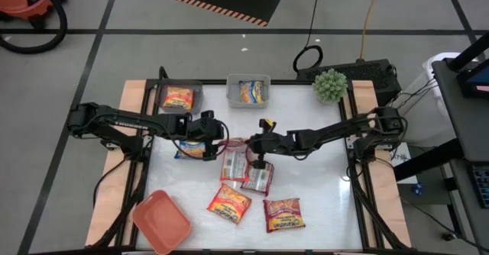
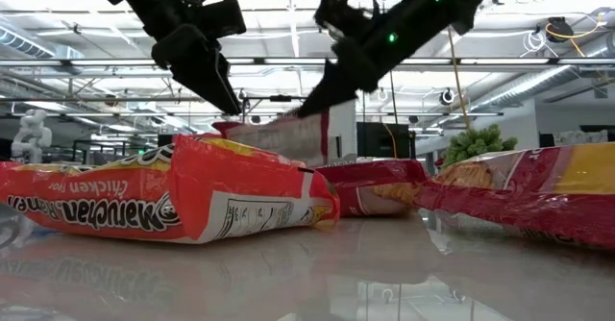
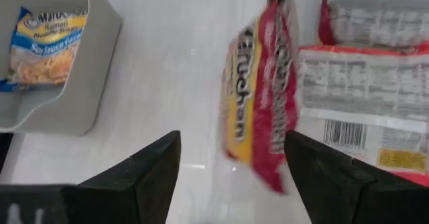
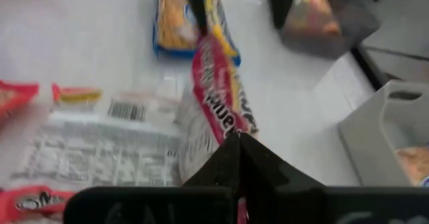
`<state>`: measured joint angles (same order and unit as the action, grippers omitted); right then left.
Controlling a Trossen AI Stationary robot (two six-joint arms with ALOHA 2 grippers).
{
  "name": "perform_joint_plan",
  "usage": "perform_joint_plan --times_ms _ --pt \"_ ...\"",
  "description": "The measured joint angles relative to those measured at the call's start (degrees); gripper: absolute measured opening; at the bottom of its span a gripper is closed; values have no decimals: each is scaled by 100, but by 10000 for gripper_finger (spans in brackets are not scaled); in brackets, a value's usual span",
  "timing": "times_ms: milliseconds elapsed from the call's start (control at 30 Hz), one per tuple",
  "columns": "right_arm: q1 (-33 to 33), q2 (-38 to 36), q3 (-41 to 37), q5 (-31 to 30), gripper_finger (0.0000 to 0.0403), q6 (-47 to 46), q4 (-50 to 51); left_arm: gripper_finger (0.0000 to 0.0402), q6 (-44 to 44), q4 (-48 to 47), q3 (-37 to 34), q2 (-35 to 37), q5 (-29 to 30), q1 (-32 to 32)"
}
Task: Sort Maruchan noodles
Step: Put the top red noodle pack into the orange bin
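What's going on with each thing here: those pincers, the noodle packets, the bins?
Right pincer: shut on a red packet, lifted on edge.
Left pincer: open, holding nothing, above the blue packet.
Blue packet: flat on the table.
Grey bin: holds one blue packet.
Dark bin: holds one orange packet.
Salmon bin: empty, at the table's near corner.
Two front packets: lying flat, untouched.
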<state>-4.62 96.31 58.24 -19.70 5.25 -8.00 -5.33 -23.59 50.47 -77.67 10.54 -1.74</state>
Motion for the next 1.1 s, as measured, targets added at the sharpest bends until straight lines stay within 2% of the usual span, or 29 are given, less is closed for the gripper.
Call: perform_joint_plan --times_ms 333,467,767,933,1100 --pt "0 -469 2 3 1 114 -65 271 402 -36 -12 0 16 115" --pt "-2 -633 2 -334 0 152 -78 271 454 58 -12 0 21 236" --pt "0 -783 9 -434 0 425 -452 271 851 445 -12 0 982 530" --pt "0 -783 9 -431 0 495 -575 271 895 494 -13 0 1011 704" --pt "0 -783 9 -403 0 578 -804 271 899 992 -14 -113 1008 814"
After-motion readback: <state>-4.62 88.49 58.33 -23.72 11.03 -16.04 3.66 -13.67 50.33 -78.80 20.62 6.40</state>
